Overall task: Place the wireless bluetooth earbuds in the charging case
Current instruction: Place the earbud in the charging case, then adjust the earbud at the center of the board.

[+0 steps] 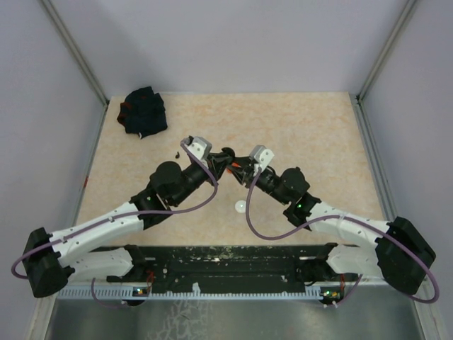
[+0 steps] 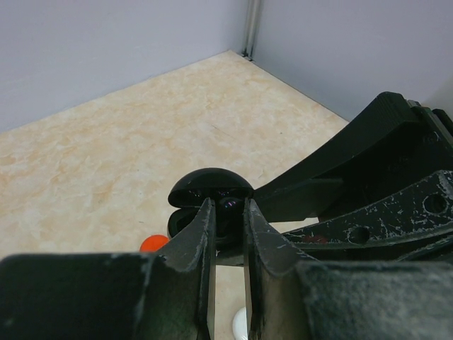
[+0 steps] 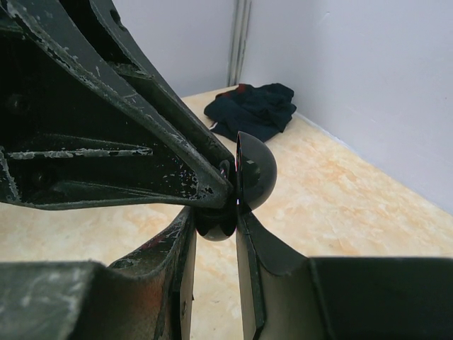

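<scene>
The black charging case [image 3: 216, 228] hangs above the table with its domed lid [image 3: 256, 173] swung open, and my right gripper [image 3: 216, 216] is shut on its lower half. My left gripper [image 2: 228, 204] meets it from the other side, shut on a small glossy black earbud [image 2: 231, 207] right at the case's open mouth [image 2: 210, 185]. From above, both grippers touch at the table's middle [image 1: 228, 160]. A red piece [image 2: 153, 243] and a white piece [image 1: 240, 206] lie on the table below. A tiny black piece [image 1: 175, 154] lies left of the grippers.
A black fabric bundle [image 1: 144, 112] lies at the far left of the beige tabletop [image 1: 318, 134]. Grey walls close in the back and both sides. The right gripper's fingers [image 2: 368, 163] fill the right of the left wrist view.
</scene>
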Robot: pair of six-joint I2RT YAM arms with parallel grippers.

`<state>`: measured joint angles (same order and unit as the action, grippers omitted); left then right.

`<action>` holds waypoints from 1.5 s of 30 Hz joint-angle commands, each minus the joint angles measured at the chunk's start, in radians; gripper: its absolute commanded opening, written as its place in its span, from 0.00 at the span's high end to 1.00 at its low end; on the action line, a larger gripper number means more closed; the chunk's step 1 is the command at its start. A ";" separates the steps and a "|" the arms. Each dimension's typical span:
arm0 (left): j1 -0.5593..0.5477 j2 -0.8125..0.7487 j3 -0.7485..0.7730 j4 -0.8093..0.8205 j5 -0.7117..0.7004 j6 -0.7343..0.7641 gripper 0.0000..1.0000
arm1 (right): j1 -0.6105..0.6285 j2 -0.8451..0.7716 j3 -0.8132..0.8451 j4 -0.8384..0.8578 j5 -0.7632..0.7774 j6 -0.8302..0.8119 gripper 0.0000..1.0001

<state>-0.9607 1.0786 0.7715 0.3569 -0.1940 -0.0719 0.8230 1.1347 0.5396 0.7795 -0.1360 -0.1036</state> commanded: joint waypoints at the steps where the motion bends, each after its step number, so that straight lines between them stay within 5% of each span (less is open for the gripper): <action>1: -0.010 0.017 0.028 -0.036 -0.009 -0.038 0.78 | 0.011 -0.031 0.055 0.034 0.006 0.017 1.00; 20: -0.010 -0.005 0.057 -0.071 -0.023 -0.075 0.47 | 0.010 -0.037 0.036 0.046 0.015 0.025 1.00; 36: 0.012 -0.099 0.162 -0.338 -0.175 -0.017 0.30 | -0.023 -0.076 -0.022 0.011 0.001 0.051 1.00; 41: 0.111 -0.100 0.162 -0.453 -0.191 -0.013 0.29 | -0.030 -0.113 -0.060 -0.016 0.024 0.050 1.00; 45: 0.306 -0.062 0.142 -0.522 -0.035 -0.060 0.29 | -0.030 -0.129 -0.078 -0.028 0.027 0.050 1.00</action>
<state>-0.8024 0.9901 0.9070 -0.0582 -0.3328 -0.1013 0.8009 1.0412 0.4679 0.7284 -0.1223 -0.0666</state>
